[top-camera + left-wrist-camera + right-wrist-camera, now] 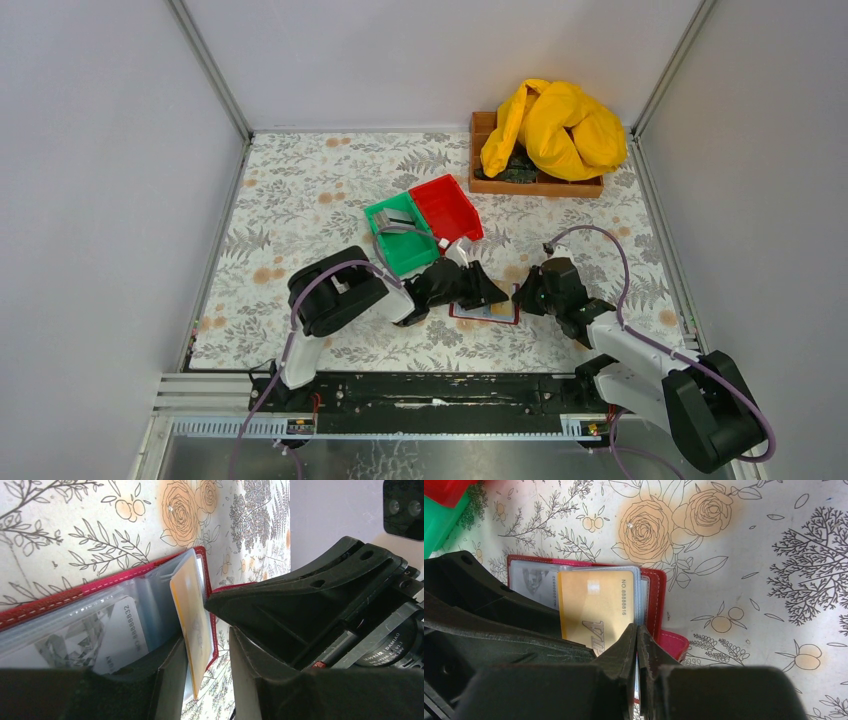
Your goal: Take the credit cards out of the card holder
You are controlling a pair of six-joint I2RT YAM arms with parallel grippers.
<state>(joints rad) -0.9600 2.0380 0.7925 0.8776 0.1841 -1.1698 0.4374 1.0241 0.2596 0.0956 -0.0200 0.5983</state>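
The dark red card holder lies open on the floral table between my two grippers. In the left wrist view the card holder shows clear sleeves with a white-grey card inside. A gold card sticks out of a sleeve, standing in the gap of my left gripper, whose jaws are open around it. In the right wrist view my right gripper is shut on the holder's sleeve edge, beside the gold card. In the top view both grippers, left and right, are at the holder.
A green bin and a red bin stand just behind the left gripper. A wooden tray with a yellow cloth is at the back right. White walls close in the table on three sides.
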